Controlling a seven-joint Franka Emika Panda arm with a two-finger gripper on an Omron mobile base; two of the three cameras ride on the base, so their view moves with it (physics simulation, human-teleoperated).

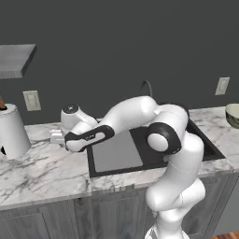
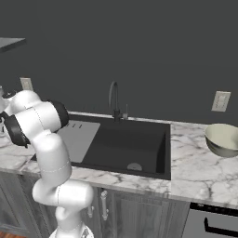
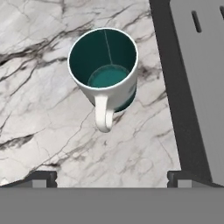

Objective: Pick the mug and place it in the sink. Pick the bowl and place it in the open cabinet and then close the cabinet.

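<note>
1. Mug (image 3: 104, 72) sits upright on the marble counter (image 3: 39, 109), upper middle of the hand view, handle pointing down-frame.
2. Gripper (image 3: 112, 178) hangs above it, spread wide, grasping nothing.
3. Sink (image 2: 122, 144) mid-frame, bowl (image 2: 224, 139) at the right edge.

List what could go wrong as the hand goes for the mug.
1. The mug stands upright below the open hand, its handle pointing toward the fingers; closing on the handle could twist or tip it.
2. The mug sits close to the sink edge; a nudge could knock it against the rim.
</note>
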